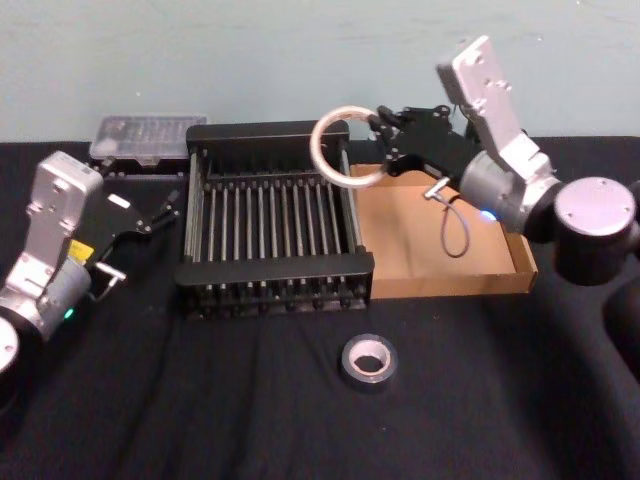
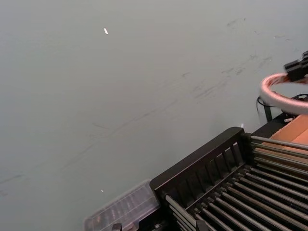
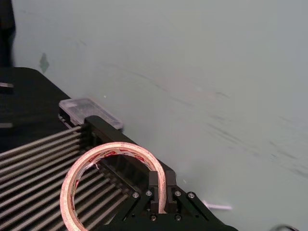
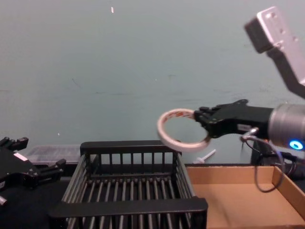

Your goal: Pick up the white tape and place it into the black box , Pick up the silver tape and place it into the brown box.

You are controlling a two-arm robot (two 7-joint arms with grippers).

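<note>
Right pincer [image 1: 381,140] clamped on white tape [image 1: 343,146], roll held aloft over black box's [image 1: 272,268] far right corner.

Left pincer [image 1: 163,211] hung idle beside the crate, fingers apart. Silver tape [image 1: 369,361] lay on worktop [image 1: 250,400] in front; brown box [image 1: 470,270] to the right. Judgement: shift toward crate centre, lower, then release, so the roll clears the rim.
</note>
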